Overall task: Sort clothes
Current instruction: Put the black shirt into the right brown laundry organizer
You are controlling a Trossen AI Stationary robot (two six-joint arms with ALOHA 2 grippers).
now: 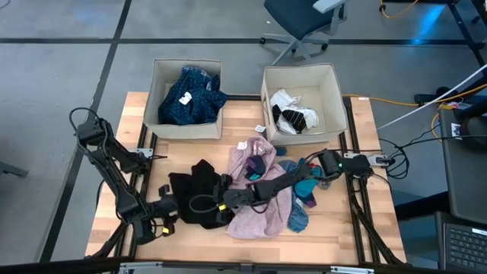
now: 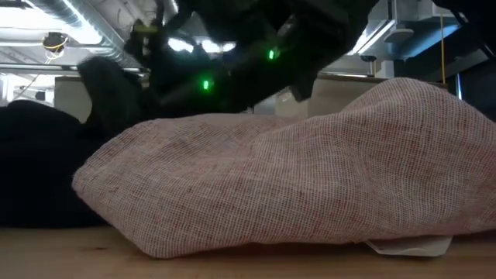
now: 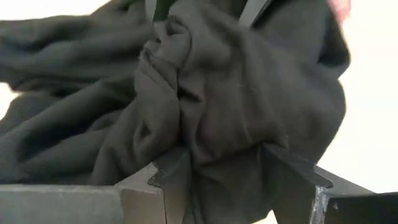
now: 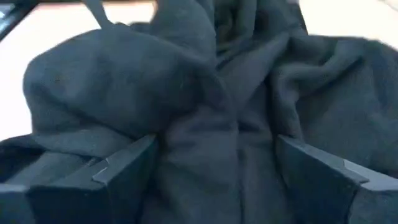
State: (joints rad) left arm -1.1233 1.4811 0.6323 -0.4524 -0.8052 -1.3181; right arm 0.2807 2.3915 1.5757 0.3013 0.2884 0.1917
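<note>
A black garment (image 1: 199, 199) lies crumpled on the wooden table, left of a pink garment (image 1: 259, 209) whose near edge fills the low view (image 2: 310, 178). My left gripper (image 1: 173, 207) sits at the black garment's near-left edge, part open around a bunch of it (image 3: 205, 112). My right gripper (image 1: 227, 199) reaches across the pink garment to the black garment's right side. It is open, and its fingers straddle a raised fold (image 4: 230, 124). Small teal socks (image 1: 308, 190) lie under the right arm. My left gripper stands part open around a gathered bunch of the black garment's near-left part (image 3: 221, 168) between its two fingers, several layers thick. It comes slanting down from the table's left. The cloth bulges past both fingers, and the rest of the garment lies on the table. My right gripper stands open around a fold of the black garment (image 4: 236, 162), slanting down from the right; I cannot tell whether its fingers touch it.
Two beige bins stand at the far edge: the left one (image 1: 156, 103) holds a navy dotted piece (image 1: 190, 99), the right one (image 1: 268, 106) white and black striped pieces (image 1: 293, 116). A white tag (image 1: 260, 128) lies near them. A blue piece (image 1: 298, 219) lies near the pink garment.
</note>
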